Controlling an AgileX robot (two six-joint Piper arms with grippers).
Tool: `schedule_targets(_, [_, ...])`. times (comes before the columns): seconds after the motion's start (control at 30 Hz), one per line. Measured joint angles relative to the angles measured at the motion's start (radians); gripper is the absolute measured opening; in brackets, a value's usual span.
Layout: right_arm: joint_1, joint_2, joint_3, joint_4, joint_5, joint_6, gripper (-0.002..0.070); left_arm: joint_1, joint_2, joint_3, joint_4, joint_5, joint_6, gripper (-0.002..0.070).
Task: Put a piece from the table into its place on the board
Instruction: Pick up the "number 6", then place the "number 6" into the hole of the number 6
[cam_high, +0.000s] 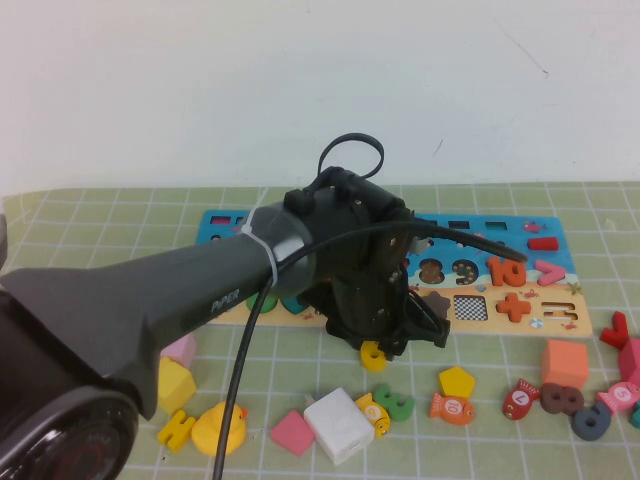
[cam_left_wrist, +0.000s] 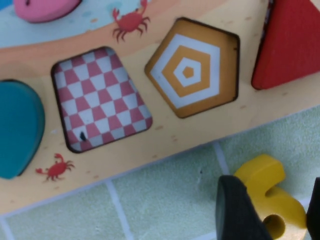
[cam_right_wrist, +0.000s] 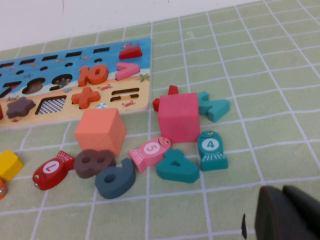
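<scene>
The piece, a small yellow numeral 6 (cam_high: 373, 356), is held up off the green mat just in front of the board (cam_high: 560, 300). My left gripper (cam_high: 385, 350) reaches down over it from the near left. In the left wrist view its two dark fingers press either side of the piece (cam_left_wrist: 267, 192), so the left gripper (cam_left_wrist: 274, 200) is shut on it, a little above the mat. The board's tan strip (cam_left_wrist: 150, 150) with a checked cut-out and a pentagon cut-out (cam_left_wrist: 192, 75) lies right beside it. My right gripper (cam_right_wrist: 281, 192) hovers shut and holding nothing over bare mat at the right.
Loose pieces lie along the near mat: a yellow pentagon (cam_high: 456, 381), a green 3 (cam_high: 398, 404), a white block (cam_high: 338, 424), a yellow duck (cam_high: 220, 428), an orange cube (cam_high: 565, 362). A pink cube (cam_right_wrist: 179, 117) and fish pieces sit at the right.
</scene>
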Motion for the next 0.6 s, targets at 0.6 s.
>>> schedule_targets(0.6, [0.0,0.0,0.0,0.0,0.0,0.0,-0.0003,0.017,0.007,-0.16,0.206,-0.17,-0.105,0.0254])
